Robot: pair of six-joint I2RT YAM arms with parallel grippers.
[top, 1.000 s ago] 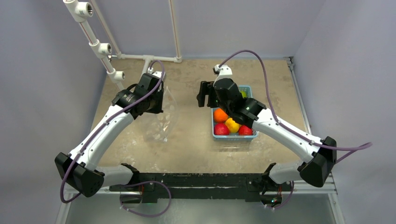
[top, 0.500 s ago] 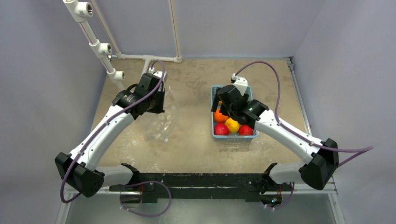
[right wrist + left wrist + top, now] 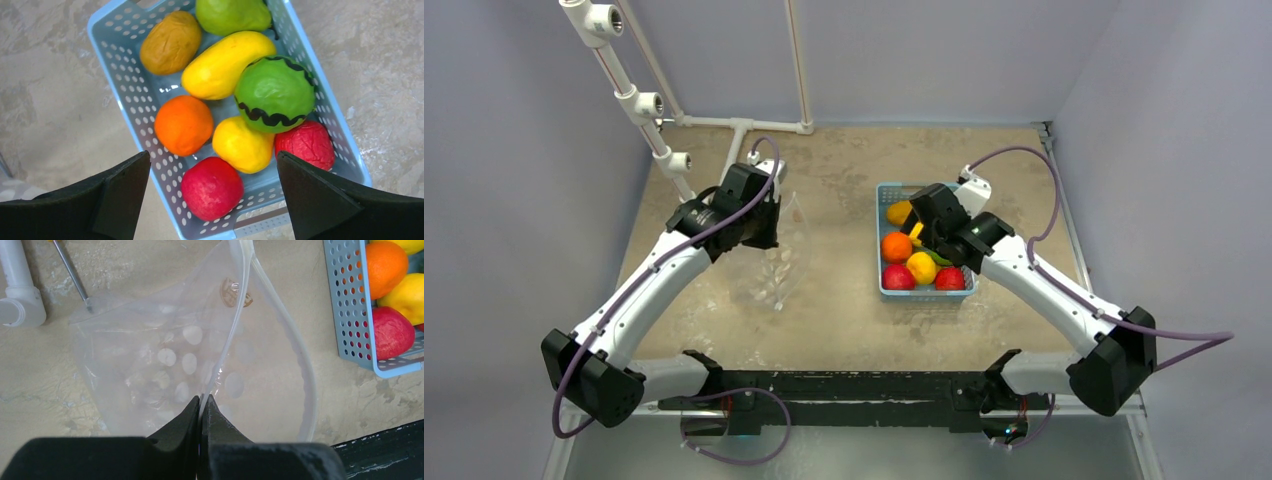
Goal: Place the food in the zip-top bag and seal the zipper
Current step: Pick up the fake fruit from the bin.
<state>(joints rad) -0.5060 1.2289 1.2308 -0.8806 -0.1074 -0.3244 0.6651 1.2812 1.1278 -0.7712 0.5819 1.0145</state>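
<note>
Left wrist view first: the left gripper (image 3: 201, 401) has its jaws pressed tight together, pinching the zipper (image 3: 243, 285) of the clear bag (image 3: 150, 355) right at the tips. Ahead of those jaws the bag's mouth gapes. One lip runs straight out from the pinch and the other bows away to the right. The bag's body drapes down onto the table (image 3: 40, 390) on the left.

Over to the right wrist view: the right gripper (image 3: 212, 157) is spread wide with nothing in it, hanging above the blue basket (image 3: 131, 100). All the toy fruits (image 3: 220, 70) lie in that basket. Under the gap between the jaws sit an orange ball (image 3: 183, 125), a yellow one (image 3: 242, 144) and a red one (image 3: 212, 187). Farther ahead come a striped green melon (image 3: 276, 94), a long yellow piece (image 3: 240, 52), a brown one (image 3: 171, 42) and a green one (image 3: 232, 15) at the far end. A second red (image 3: 305, 145) sits by the right-hand finger.

Top view: bag and basket are well apart on the table, one arm at each.
</note>
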